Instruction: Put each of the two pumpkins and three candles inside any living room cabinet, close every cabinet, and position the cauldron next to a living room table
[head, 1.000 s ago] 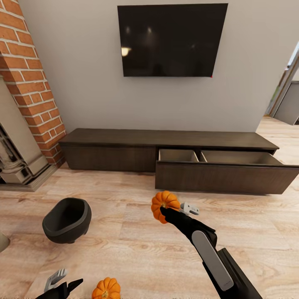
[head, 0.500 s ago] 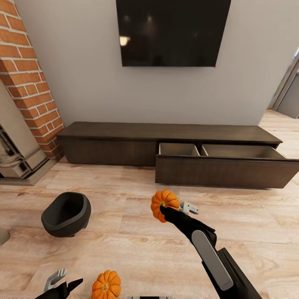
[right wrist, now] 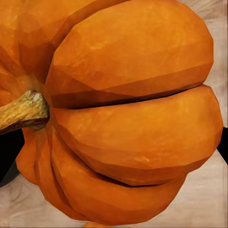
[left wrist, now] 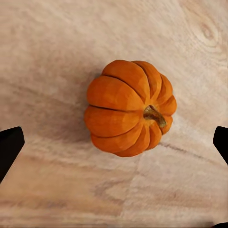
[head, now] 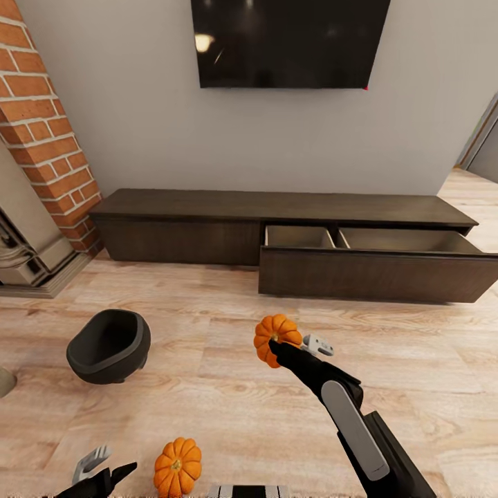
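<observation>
One pumpkin [head: 275,339] is clamped in the right gripper [head: 290,348] fingers, short of the open cabinet [head: 377,273] drawer. The other pumpkin [left wrist: 129,108] sits on the floor under the wide-open left gripper [head: 97,470]. Cauldron [head: 109,346] untouched, so most is left.

my right arm [head: 349,422] is matte black with a long pale grey oval panel along its upper face. both grippers carry one black finger and one light grey slotted finger [head: 92,462]; fingertips [left wrist: 9,145] are black.
</observation>
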